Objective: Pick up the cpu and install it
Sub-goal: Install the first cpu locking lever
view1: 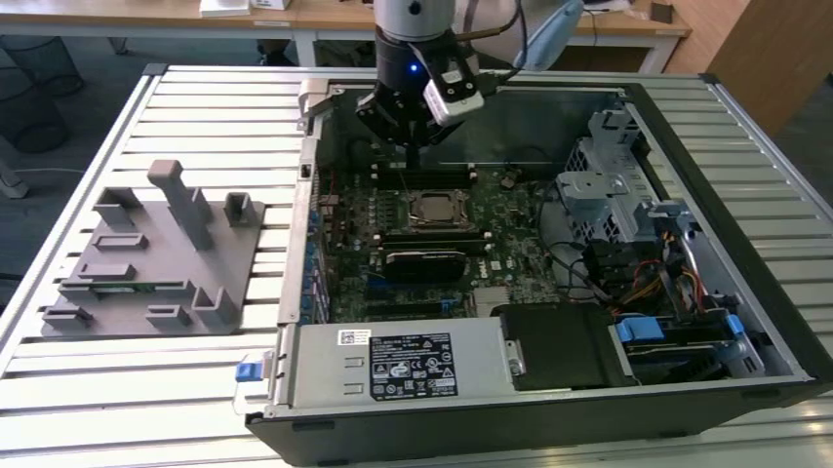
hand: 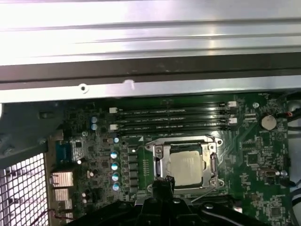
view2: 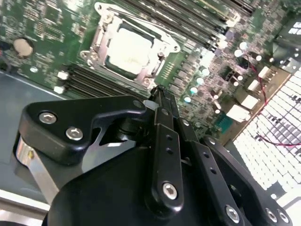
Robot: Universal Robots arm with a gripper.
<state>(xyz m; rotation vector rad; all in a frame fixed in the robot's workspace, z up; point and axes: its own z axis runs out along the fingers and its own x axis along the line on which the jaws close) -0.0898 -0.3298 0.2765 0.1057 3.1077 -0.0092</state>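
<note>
Cpu (hand: 186, 168) sits flat inside the motherboard socket (hand: 158, 162), its pale metal top framed by the socket's steel bracket; in the second wrist view the same chip (view2: 129, 49) glares almost white, so its rim is hard to separate from the frame. In the exterior view the cpu (view1: 431, 208) is a small grey square at the middle of the motherboard (view1: 501, 229), too small to show whether the bracket is latched over it.

My gripper (hand: 163, 181) hangs just above the socket's edge, apart from the chip. My fingers meet in one narrow black tip with nothing between them, so I am clenched on nothing. The second wrist view gives the linkage and bolts of my gripper (view2: 157, 94) large and close, hiding much of the board beneath; the first wrist view cuts it off to a dark tip and shoulders.

In the exterior view my gripper (view1: 409, 168) stands at twelve o'clock from the cpu, inside the open computer case (view1: 547, 414). A grey fixture block (view1: 150, 258) lies at nine o'clock, outside the case on the slatted table (view1: 117, 390), well apart from it. The memory slots (hand: 171, 118) show clearly in the first wrist view.
</note>
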